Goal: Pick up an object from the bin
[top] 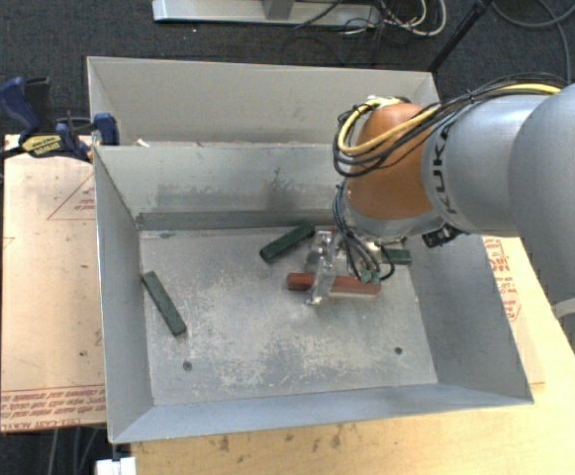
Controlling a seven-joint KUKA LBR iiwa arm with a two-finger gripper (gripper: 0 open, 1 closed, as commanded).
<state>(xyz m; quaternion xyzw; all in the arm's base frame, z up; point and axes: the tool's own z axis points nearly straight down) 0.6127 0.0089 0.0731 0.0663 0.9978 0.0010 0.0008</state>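
Your arm (510, 156) reaches into the grey metal bin (267, 369) from the right. Its orange wrist cover (391, 171), wrapped with yellow and black cables (361, 127), hangs above the rear right part of the bin floor. Below that cover you see the end effector (319, 283) lowered to the floor, a little right of the bin's middle. It sits right at a reddish-brown bar (354, 286), a short flat block lying roughly left to right on the floor. The metal tip of the end effector crosses in front of the bar's left part, so the bar's left end peeks out on one side and the longer stretch runs out to the right. You cannot tell from this angle whether the end effector is released or clenched on that bar, because the wrist and its wiring cover the spot where it would show.

Just behind and to the left of the end effector, a dark green block (287, 243) lies at a slant, its right end pointing toward the back wall. It is near the reddish-brown bar but apart from it. A small green piece (399, 256) shows just to the right of the wrist, partly hidden under it. Well apart from all this, near the left wall, a long dark green bar (163, 304) lies on a slant on the bare floor, alone.
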